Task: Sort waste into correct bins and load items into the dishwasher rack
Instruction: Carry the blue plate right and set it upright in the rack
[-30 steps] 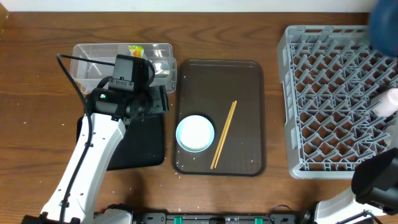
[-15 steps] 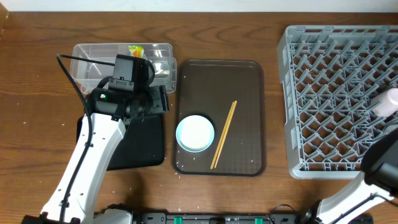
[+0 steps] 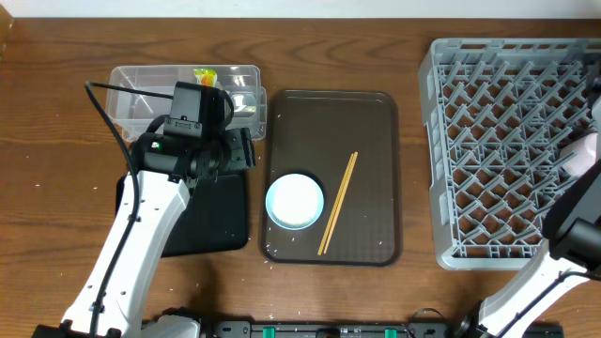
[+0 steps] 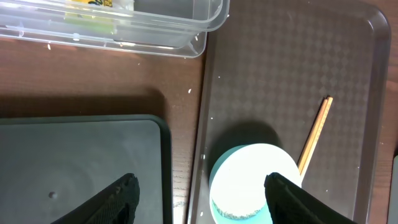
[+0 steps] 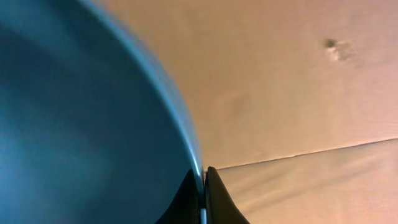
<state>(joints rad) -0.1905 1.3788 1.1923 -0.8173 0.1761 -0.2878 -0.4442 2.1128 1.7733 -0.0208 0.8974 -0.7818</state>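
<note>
Obs: large round blue plate (image 5: 74,124), rim pinched between the right gripper (image 5: 201,182) fingers. White bowl (image 4: 255,183) upright beneath spread left gripper (image 4: 200,188), nearer its right finger. Light wooden chopsticks (image 4: 316,134) diagonal, just past it. Yellow-orange snack wrapper (image 4: 99,7) in clear plastic tub (image 4: 208,15), ahead-left.

Robot lab: wooden table (image 3: 56,188), dishwasher rack (image 3: 498,141).

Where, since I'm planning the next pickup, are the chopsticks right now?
In the overhead view the chopsticks lie diagonally on the dark brown tray mid-frame, just right of the white bowl and left of the grey rack.
</note>
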